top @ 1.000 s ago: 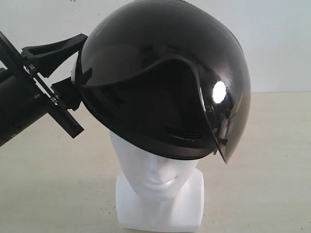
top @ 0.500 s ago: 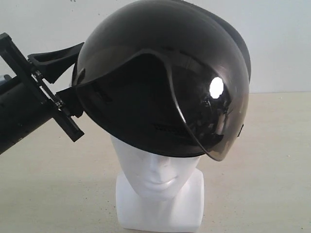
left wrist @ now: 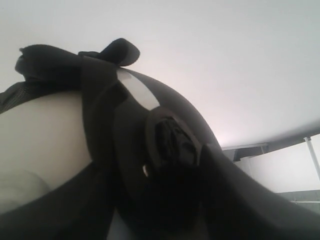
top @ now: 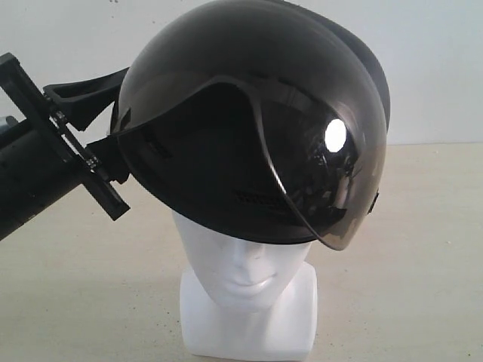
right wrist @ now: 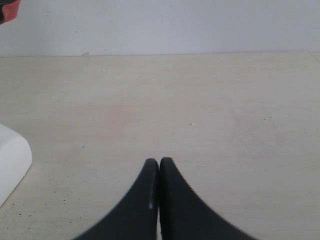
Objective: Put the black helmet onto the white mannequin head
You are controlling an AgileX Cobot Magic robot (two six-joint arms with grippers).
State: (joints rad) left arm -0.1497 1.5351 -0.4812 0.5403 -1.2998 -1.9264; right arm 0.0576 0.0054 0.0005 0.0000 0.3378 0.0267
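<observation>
The black helmet (top: 249,113) sits tilted on top of the white mannequin head (top: 245,264), covering it down to the brow. Its smoky visor (top: 332,188) hangs down at the right side of the face. My left gripper (top: 115,124) comes in from the left and is shut on the helmet's side rim, one finger above and one below. The left wrist view shows the helmet's rim and strap (left wrist: 165,150) close up, with the white head (left wrist: 40,135) inside the shell. My right gripper (right wrist: 159,162) is shut and empty above the table, beside the head's white base (right wrist: 10,160).
A beige tabletop (top: 423,286) surrounds the head, with a white wall (top: 430,68) behind it. In the right wrist view a red object (right wrist: 7,7) shows at the corner near the wall.
Over the last second the helmet turned slightly, and the visor still hangs lower right. The left gripper shifted slightly with it. The last half second shows almost no motion.
</observation>
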